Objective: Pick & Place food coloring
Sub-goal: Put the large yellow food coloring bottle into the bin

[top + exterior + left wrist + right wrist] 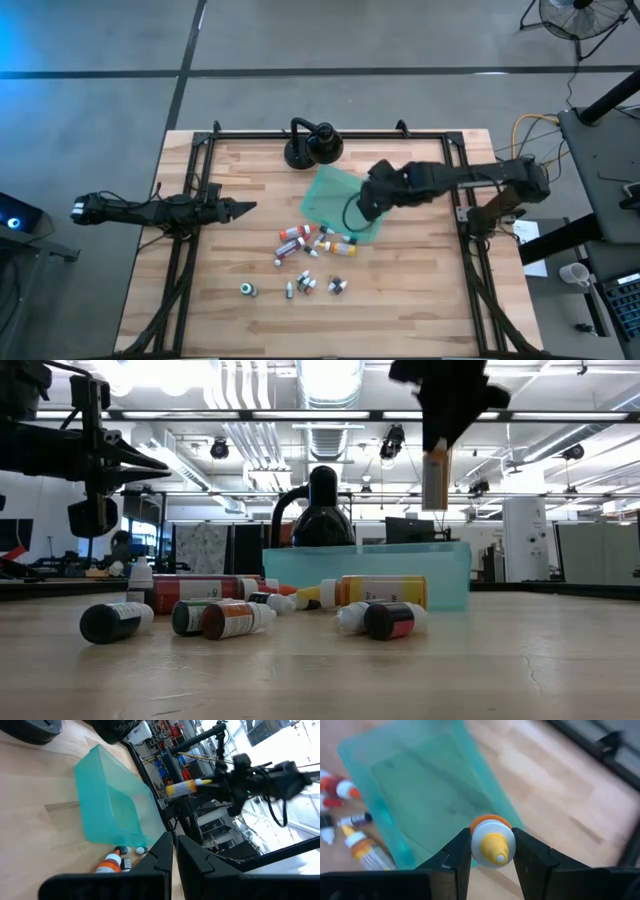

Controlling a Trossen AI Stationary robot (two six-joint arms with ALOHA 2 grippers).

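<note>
A: How many food coloring bottles are seen, and where?

B: One bottle (490,841) is pinched between the jaws of the right gripper (366,207), above the teal bin (340,205). The other bottles (316,243) lie on the wooden worktop (420,300) just beside the bin's near edge; roughly a dozen are made out in the high view, though an exact count cannot be given because they are packed together. One green-capped bottle (247,289) is set apart from the cluster, farther from the bin.

A: Which way is the held bottle pointed?

B: In the low view its long axis is seen to be upright, and the bottle (435,478) hangs below the jaws over the bin (365,574). In the right wrist view its yellow nozzle and white-and-orange collar are turned toward the camera.

A: And the loose ones?

B: Nearly all are laid on their sides beside the bin, with no shared direction.

A: What else is counted?

B: One bin is seen, apparently empty. One black round-based stand (311,146) is placed just behind the bin. Two arms are present.

A: The left one?

B: The left gripper (240,208) is held well away from the bin, its jaws pressed together on nothing.
</note>
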